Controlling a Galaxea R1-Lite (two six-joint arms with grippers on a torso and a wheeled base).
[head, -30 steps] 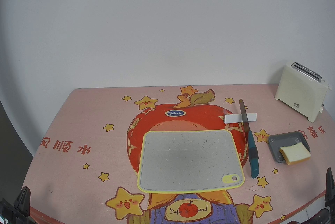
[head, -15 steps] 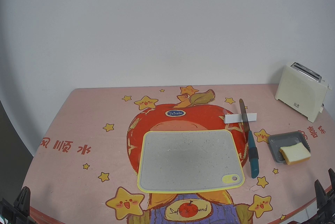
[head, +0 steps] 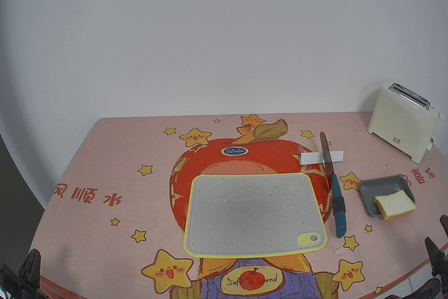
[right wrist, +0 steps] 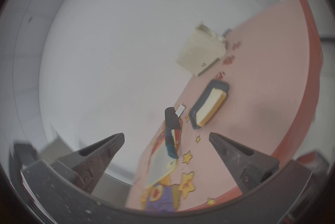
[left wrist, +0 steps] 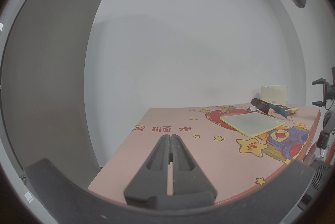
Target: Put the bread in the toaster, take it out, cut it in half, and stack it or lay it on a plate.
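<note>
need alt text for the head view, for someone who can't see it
A slice of bread lies on a small grey plate at the right of a pink cartoon-print table, with a cream toaster behind it. A teal-handled knife lies between the plate and a grey, yellow-rimmed cutting board at centre.

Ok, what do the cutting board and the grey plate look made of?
Cutting board: looks plastic, matte speckled grey, with a yellow rim and moulded hanging hole. Plate: probably plastic too, smooth dark grey, rounded raised rim; glazed ceramic can't be ruled out.
</note>
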